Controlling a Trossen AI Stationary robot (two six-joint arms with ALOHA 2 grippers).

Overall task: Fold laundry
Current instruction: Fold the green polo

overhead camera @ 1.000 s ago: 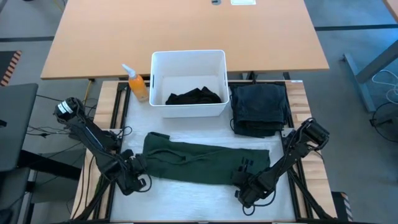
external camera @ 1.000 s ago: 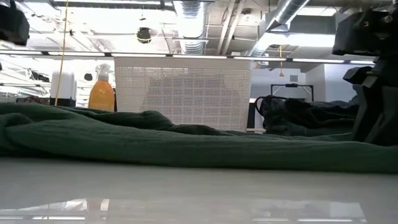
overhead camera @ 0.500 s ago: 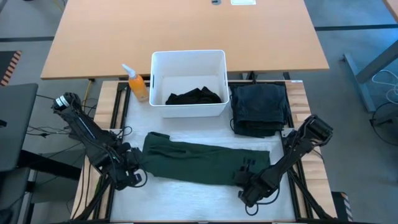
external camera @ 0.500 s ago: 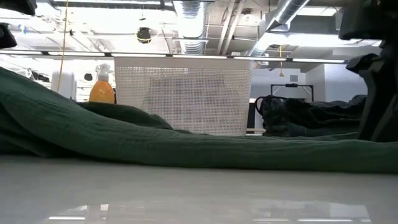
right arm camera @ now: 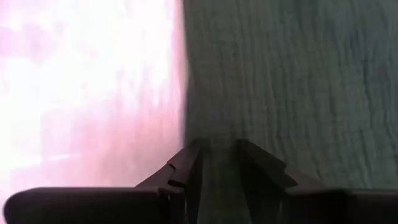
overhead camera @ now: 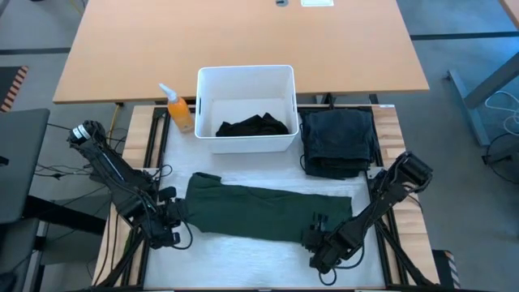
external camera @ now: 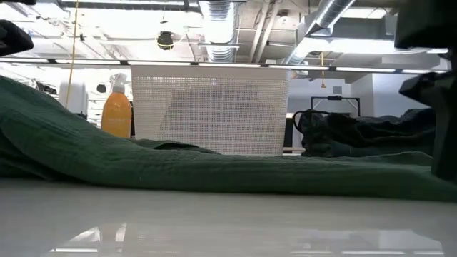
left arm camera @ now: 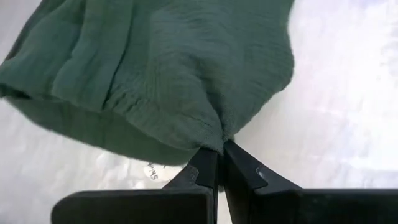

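Note:
The laundry shows as three pieces. A dark green garment lies stretched left to right across the white table top. Its left end is raised and the rest rests flat. My left gripper is shut on that left end. My right gripper is partly open at the garment near its right end. Black clothing lies in the white bin. A folded dark navy piece lies at the back right. My left gripper pinches a gathered bunch of cloth at the green garment's left end between its two fingers, which slant down from the table's left. That end hangs lifted off the table, and cloth fans out from the pinch in folds. My right gripper is parted over the green garment close to its side edge, with cloth between the two fingers. The fingers slant down from the table's near right. The cloth around them spreads smooth.
An orange spray bottle stands left of the bin at the back. A bare strip of table top runs along the near edge in front of the garment. A wooden desk stands beyond the table.
My left gripper has risen and rolled, still shut, drawing the garment's left end up off the table. The rest of the garment has stayed flat. My right gripper has barely moved.

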